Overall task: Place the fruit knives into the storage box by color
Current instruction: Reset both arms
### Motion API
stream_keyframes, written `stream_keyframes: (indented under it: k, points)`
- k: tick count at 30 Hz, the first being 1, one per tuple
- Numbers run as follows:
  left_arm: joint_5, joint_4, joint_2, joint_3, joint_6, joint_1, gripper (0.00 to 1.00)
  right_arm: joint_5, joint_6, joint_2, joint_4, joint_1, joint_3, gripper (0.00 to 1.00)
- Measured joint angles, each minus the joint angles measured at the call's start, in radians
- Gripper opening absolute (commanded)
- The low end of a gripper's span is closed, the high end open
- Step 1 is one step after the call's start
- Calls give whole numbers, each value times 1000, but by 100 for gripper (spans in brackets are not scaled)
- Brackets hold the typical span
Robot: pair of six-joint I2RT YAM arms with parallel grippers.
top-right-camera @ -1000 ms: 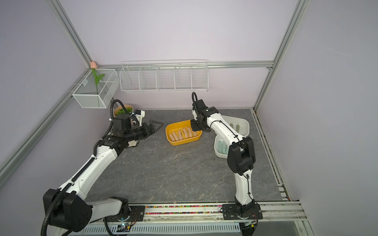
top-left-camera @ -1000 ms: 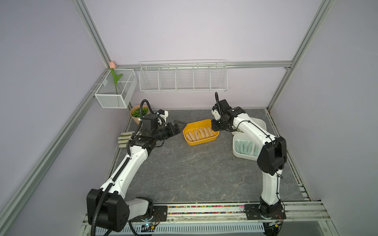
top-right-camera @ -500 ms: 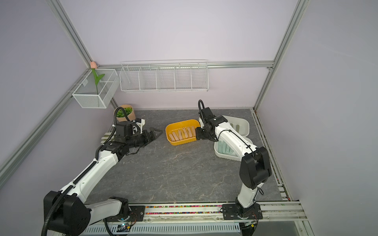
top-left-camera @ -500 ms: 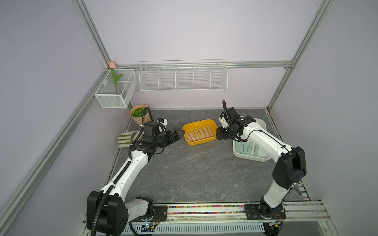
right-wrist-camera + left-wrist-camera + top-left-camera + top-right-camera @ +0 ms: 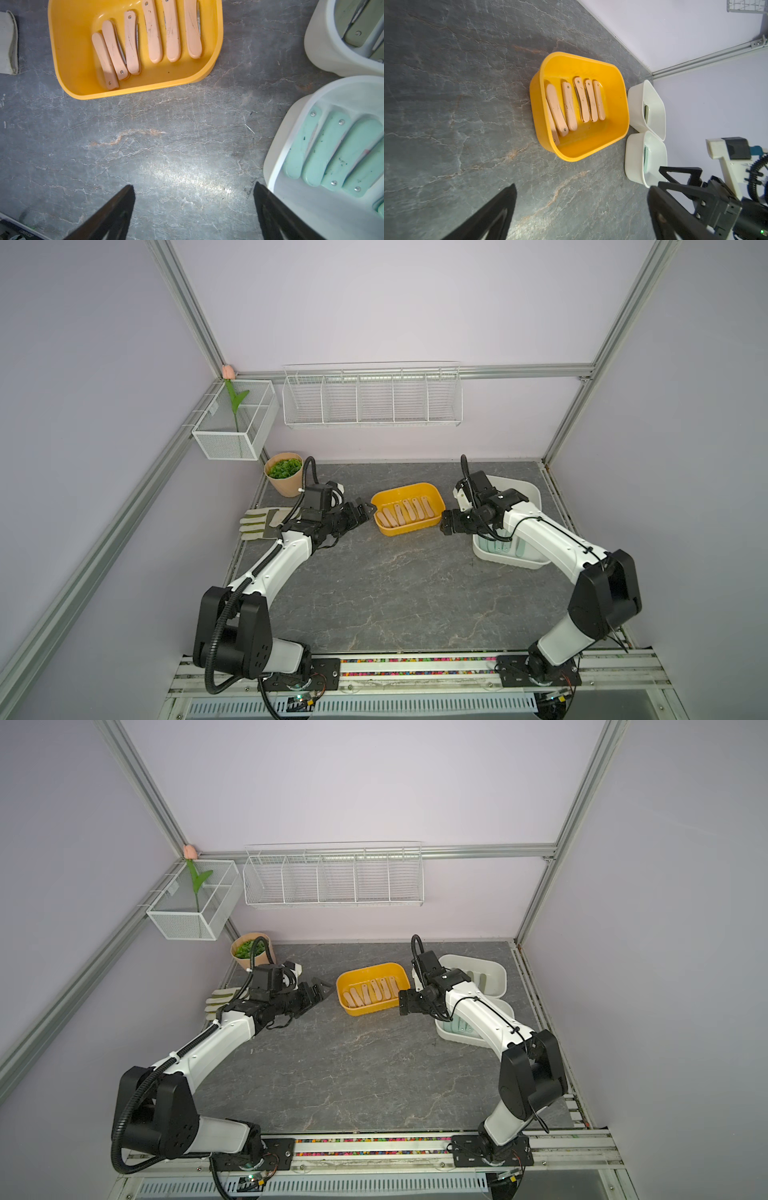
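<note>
1. At the back middle of the grey stone-patterned desk, an oblong yellow plastic box holds six peach-pink plastic fruit knives. They lie side by side on its floor, and the ones toward the desk's left edge overlap.
2. By the right edge stand two white plastic tubs, touching. The front tub holds pale mint knives, and the back tub holds olive green knives.
3. No knife shows loose on the bare desk, so the sorting looks finished or nearly so. The ground under the arms is in view.
4. The left gripper has its jaws spread wide with nothing between them. It hovers just beside the box's left end, pointed at it.
5. The right gripper is likewise parted and empty. It sits just off the box's front right corner, between the box and the front tub.
6. The pink knives lie between the two grippers, with their long axes running front to back, crosswise to either approach. Both arms look equally near, but only the right arm is close to the white tubs.
</note>
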Motion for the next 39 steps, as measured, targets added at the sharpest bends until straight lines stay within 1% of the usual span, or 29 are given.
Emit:
stream_keyframes:
  k: [4, 7, 15, 21, 25, 28, 32, 35, 39]
  points:
    - [-37, -9, 32, 22, -16, 0, 99, 0, 3, 1, 3, -17, 0, 94]
    - [-65, -52, 42, 50, -30, -1, 99, 1, 7, 5, -7, -24, 12, 94]
    - [-146, -129, 49, 82, -64, -38, 99, 29, 6, 43, -98, -33, 162, 94]
    - [-162, -157, 143, 190, -68, -40, 99, 27, 11, 75, -145, -61, 204, 94]
    - [-174, -158, 177, 220, -63, -42, 99, 26, 15, 75, -167, -68, 201, 95]
    - [-197, -157, 175, 220, -50, -49, 99, 22, 14, 60, -154, -69, 156, 95]
    - [-238, -137, 164, 212, -25, -59, 99, 8, 19, -11, -99, -70, 19, 99]
    - [-280, -100, 119, 171, 2, -60, 99, 1, 19, -84, -39, -71, -91, 91]
    - [-364, -38, 2, 54, 39, -60, 99, 6, 25, -164, 56, -71, -204, 89]
